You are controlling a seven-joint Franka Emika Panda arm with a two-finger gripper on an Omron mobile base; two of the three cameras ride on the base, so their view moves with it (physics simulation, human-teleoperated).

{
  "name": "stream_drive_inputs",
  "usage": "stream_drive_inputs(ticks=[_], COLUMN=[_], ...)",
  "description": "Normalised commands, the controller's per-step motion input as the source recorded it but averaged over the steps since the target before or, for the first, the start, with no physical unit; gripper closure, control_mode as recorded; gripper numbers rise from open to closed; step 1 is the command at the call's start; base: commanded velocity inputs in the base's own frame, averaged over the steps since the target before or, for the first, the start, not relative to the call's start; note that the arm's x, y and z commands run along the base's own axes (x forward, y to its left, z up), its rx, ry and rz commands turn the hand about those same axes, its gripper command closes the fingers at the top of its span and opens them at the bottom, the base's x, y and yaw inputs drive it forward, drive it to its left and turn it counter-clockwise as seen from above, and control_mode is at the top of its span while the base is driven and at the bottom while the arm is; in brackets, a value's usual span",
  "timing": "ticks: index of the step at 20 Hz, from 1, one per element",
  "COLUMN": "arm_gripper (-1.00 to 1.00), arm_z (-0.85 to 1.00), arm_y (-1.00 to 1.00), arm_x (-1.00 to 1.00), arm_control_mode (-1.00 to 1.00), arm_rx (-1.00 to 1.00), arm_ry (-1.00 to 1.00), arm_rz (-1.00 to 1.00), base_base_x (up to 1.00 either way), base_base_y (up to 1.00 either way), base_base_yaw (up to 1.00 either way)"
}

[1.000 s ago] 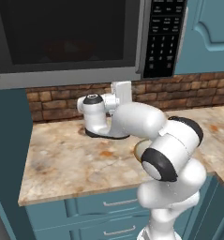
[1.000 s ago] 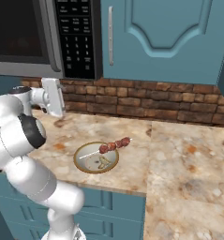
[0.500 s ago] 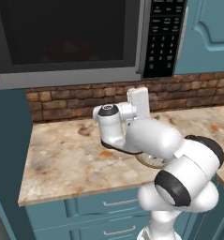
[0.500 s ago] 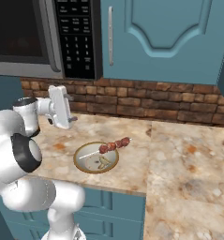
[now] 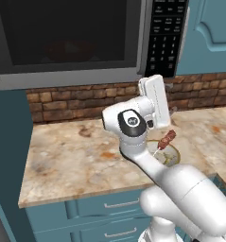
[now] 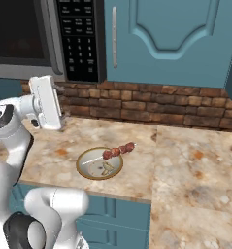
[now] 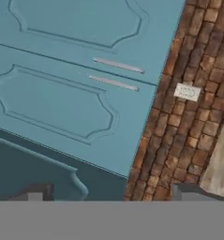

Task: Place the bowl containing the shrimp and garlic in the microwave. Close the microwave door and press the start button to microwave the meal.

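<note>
In your left base view the microwave (image 5: 72,40) sat at 11 o'clock with the microwave door (image 5: 67,42) closed. Behind the dark window there was a faint reddish shape, maybe the bowl (image 5: 69,48); you could not tell for sure. The gripper (image 7: 108,194) looked at the blue cabinet doors (image 7: 71,79) and the brick wall (image 7: 179,126); its tips stood well apart, holding nothing. The tan plate (image 6: 99,164) with the skewer (image 6: 118,150) lay on the counter (image 6: 185,165) at 6 o'clock in your right base view.

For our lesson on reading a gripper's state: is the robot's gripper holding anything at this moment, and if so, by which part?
Nothing is held. In the hand view the gripper points at blue cabinet doors and brick wall, its fingertips apart with nothing between them.
</note>
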Motion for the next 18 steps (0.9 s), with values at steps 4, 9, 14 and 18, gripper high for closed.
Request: stream_drive_inputs(ticks=[4, 9, 14, 18], arm_gripper=[-1.0, -1.0, -1.0, -1.0], arm_z=[0.76, 0.37, 0.22, 0.2], arm_y=[-0.01, -0.03, 0.0, -0.25], arm_x=[-0.09, -0.04, -0.02, -0.27], arm_control_mode=[-1.0, -1.0, -1.0, -1.0], arm_rx=[0.18, 0.25, 0.34, 0.31], arm_ry=[0.22, 0.22, 0.17, 0.04], arm_rz=[0.37, 0.45, 0.42, 0.48], base_base_x=[0.0, 0.0, 0.0, 0.0], base_base_y=[0.0, 0.0, 0.0, 0.0], base_base_yaw=[0.0, 0.0, 0.0, 0.0])
